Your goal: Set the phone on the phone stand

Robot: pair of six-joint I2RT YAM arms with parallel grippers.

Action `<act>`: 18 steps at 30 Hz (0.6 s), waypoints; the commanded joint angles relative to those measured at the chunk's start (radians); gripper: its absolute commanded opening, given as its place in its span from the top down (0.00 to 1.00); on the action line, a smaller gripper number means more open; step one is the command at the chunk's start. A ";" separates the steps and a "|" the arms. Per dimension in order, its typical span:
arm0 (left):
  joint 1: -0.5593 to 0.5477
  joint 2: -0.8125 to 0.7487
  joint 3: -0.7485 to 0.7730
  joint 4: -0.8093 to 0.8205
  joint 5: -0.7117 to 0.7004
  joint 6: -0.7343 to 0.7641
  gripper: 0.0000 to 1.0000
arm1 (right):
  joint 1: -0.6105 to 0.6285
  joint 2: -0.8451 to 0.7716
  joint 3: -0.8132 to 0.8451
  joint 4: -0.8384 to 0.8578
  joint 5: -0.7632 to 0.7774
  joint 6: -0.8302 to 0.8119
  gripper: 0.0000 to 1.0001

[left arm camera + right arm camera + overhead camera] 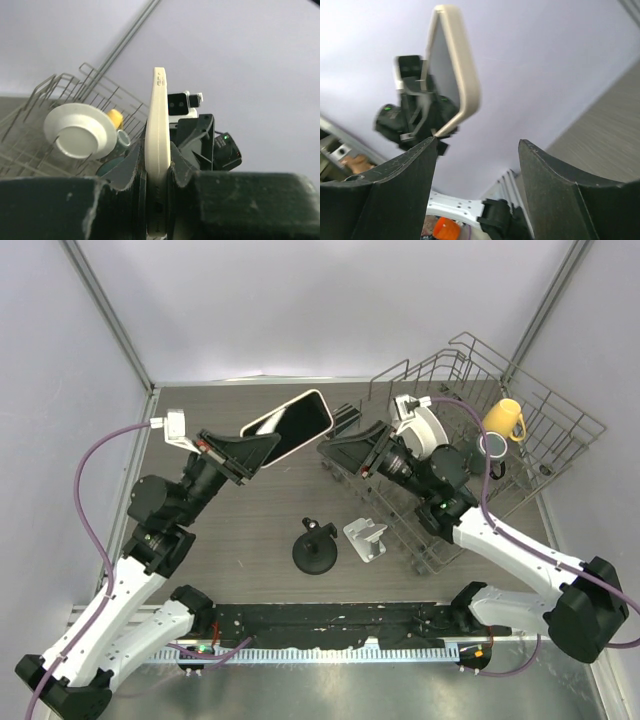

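the left gripper (pixel 262 450) has its fingers (pixel 131 167) clamped on one end of the cream-cased phone (pixel 295 423), held on edge in the air. the right gripper (pixel 338 435) waits with jaws apart just beside the phone's far end, gripping nothing. below, on the dark wood-grain table (pixel 250 530), a pale phone stand (pixel 365 538) sits beside a black round-based mount (pixel 315 552). a wire dish rack (pixel 560 430) stands to the right, with grey walls (pixel 300 300) around.
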 commanded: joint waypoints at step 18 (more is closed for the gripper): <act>-0.001 -0.026 -0.045 0.392 0.045 -0.105 1.00 | 0.085 0.099 0.178 0.365 0.003 -0.009 0.37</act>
